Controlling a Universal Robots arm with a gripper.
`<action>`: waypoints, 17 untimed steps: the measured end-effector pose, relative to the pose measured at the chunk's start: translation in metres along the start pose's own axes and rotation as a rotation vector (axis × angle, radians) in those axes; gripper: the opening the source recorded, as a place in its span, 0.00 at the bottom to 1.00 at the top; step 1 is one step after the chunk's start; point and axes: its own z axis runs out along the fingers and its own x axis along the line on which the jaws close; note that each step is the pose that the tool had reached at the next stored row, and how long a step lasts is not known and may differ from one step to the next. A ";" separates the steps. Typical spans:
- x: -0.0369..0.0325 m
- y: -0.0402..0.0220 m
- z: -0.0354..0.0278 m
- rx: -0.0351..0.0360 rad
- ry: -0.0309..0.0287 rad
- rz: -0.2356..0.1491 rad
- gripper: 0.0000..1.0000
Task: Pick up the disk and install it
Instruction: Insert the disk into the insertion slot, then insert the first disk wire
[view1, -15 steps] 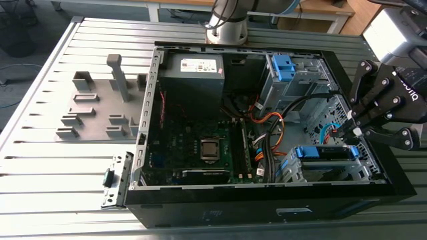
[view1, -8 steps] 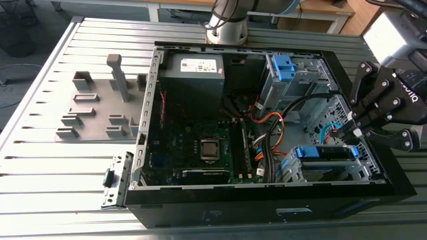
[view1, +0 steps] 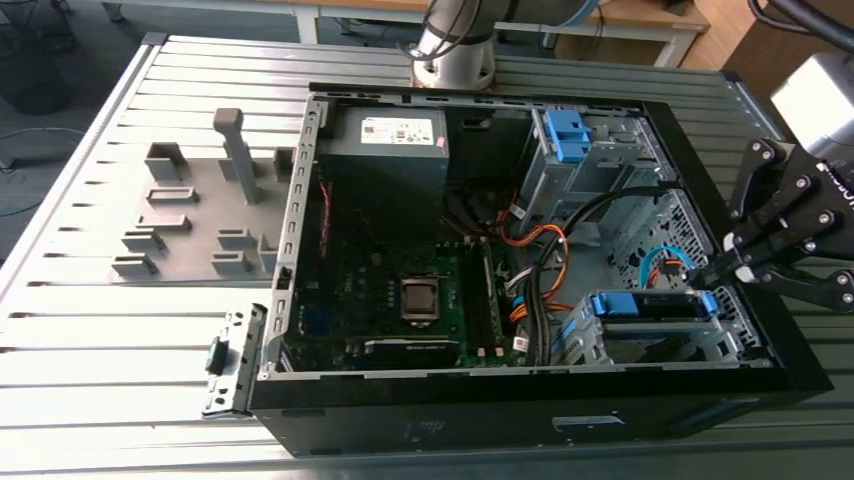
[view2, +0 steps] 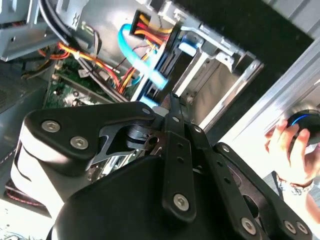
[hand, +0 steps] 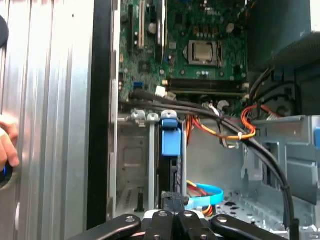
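The gripper (view1: 731, 268) hangs over the corner of an open computer case (view1: 467, 420), at the exterior view's lower right. Its tips are against the outer end of the disk (view1: 647, 305). The disk stands on edge in a metal drive cage (hand: 132, 160) there. The fingers are drawn together with no gap showing between them. It cannot be made out whether they pinch part of the blue caddy or merely press on it.

By the look of it, the work is at the install stage. The disk is down between the cage walls and appears close to seated. Finishing would seem to call for a straight push along the cage, kept clear of the light-blue data cable (hand: 205, 192) and the orange wires just beside it.

In the first wrist view the disk (hand: 170, 140) shows edge-on, as a dark slab capped by a bright blue plastic tab. A person's hand (view2: 290, 145) rests on a round control beyond the case, on the ribbed metal table (view1: 107, 320).
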 end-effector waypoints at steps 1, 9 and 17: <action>0.0000 -0.0008 0.0005 0.0000 0.0002 0.000 0.11; 0.0000 -0.0009 0.0006 0.0000 0.0003 0.000 0.11; 0.0000 -0.0010 0.0006 0.0000 0.0003 0.000 0.29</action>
